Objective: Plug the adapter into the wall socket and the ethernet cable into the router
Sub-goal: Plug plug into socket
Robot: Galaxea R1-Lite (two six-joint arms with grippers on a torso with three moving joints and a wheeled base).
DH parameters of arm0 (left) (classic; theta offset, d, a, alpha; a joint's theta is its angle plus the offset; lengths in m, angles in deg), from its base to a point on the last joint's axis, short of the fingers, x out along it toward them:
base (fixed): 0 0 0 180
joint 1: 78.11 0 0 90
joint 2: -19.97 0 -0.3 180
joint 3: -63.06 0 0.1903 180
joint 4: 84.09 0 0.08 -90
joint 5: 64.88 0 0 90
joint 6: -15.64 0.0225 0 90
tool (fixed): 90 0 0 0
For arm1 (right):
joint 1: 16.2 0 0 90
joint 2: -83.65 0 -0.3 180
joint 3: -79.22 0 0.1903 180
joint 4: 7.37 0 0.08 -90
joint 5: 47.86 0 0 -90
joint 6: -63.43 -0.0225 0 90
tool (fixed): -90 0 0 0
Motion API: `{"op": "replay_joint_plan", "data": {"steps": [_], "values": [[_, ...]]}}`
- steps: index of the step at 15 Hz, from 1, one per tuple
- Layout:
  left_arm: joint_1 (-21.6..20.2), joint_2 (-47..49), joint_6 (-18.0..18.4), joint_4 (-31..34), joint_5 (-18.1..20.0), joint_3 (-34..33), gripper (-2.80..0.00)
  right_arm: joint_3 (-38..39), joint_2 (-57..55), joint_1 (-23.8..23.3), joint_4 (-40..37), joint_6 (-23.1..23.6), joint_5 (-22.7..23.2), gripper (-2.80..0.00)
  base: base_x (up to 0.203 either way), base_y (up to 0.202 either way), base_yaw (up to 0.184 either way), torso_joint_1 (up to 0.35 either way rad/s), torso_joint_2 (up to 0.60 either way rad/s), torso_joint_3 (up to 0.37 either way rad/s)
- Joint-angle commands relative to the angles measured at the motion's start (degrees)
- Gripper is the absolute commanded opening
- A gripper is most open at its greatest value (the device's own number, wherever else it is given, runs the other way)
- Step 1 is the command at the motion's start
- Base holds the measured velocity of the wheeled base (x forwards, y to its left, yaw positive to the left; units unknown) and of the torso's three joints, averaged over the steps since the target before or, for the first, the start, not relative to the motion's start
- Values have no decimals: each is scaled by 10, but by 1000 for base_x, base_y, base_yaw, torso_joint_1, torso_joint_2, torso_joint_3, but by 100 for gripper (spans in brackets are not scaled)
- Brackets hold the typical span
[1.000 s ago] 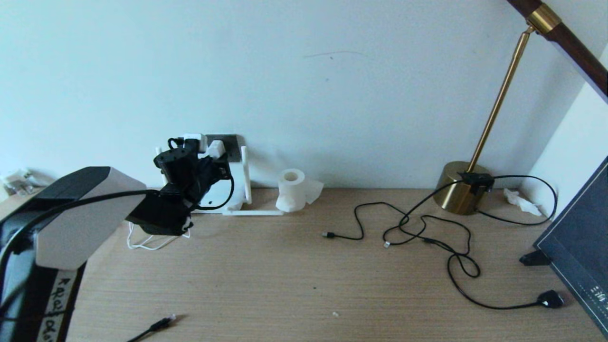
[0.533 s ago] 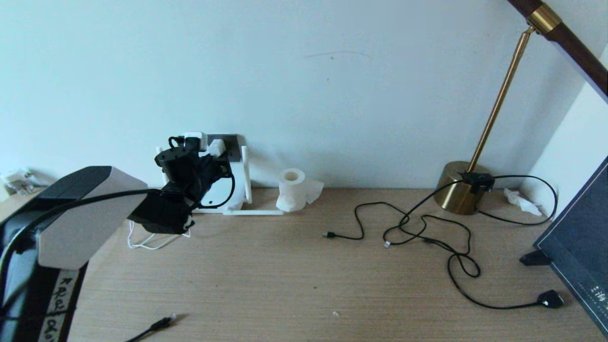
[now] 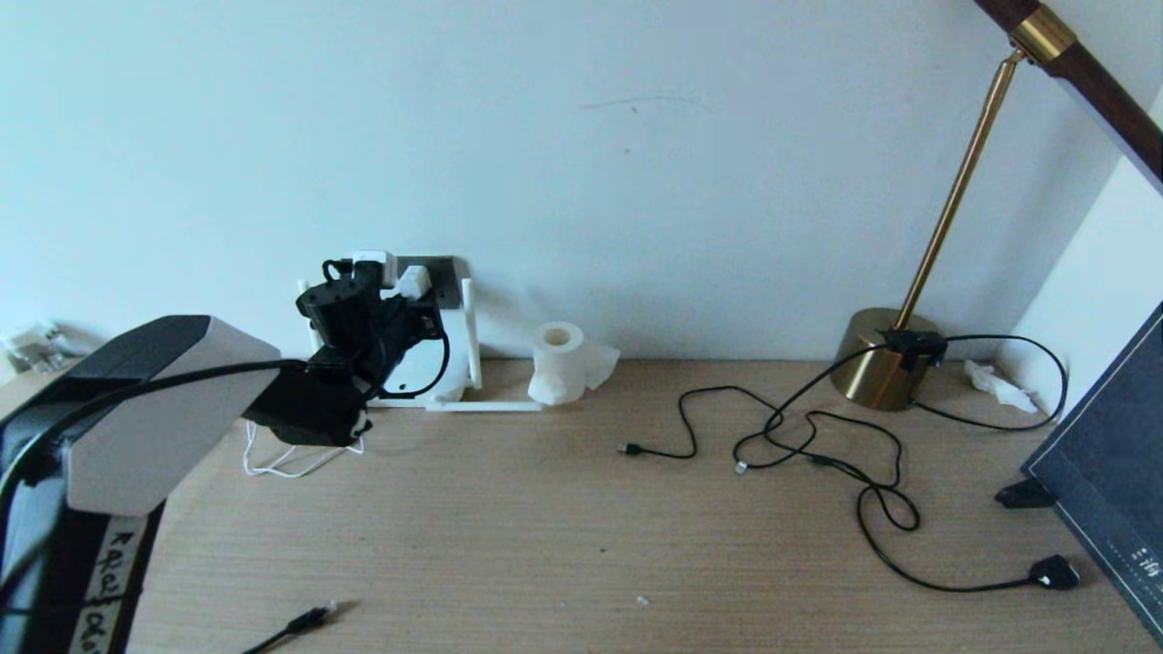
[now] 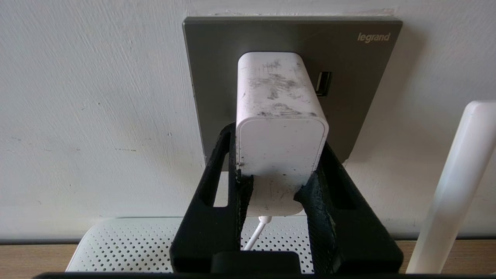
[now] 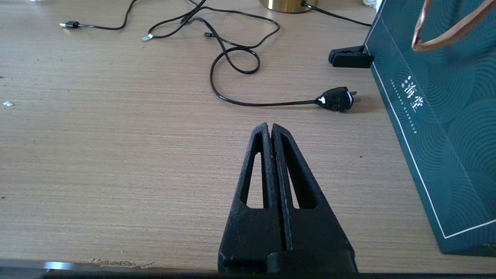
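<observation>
Left gripper (image 4: 273,186) pinching the adapter (image 4: 279,128) against the wall socket (image 4: 290,62), right gripper (image 5: 271,130) pressed together over the desk; tilted push could jam prongs.

The adapter (image 4: 277,116) is seated against the socket (image 4: 348,77) on the wall, above the router (image 4: 128,248). The ethernet cable (image 3: 304,622) is laid at the counter's (image 3: 545,527) front left.

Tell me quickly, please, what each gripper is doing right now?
Left gripper: shut on the adapter at the wall socket.
Right gripper: shut, empty, above the table.
</observation>
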Motion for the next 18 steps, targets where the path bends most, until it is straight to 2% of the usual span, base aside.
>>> {"op": "replay_joint_plan", "data": {"steps": [1,18], "values": [[0,2,0,-2,-1,1,-280,0,0,0,0,0,0,-280,0,0,0,0,0,0],[0,7,-2,-4,-1,-1,-280,0,0,0,0,1,0,-280,0,0,0,0,0,0]]}}
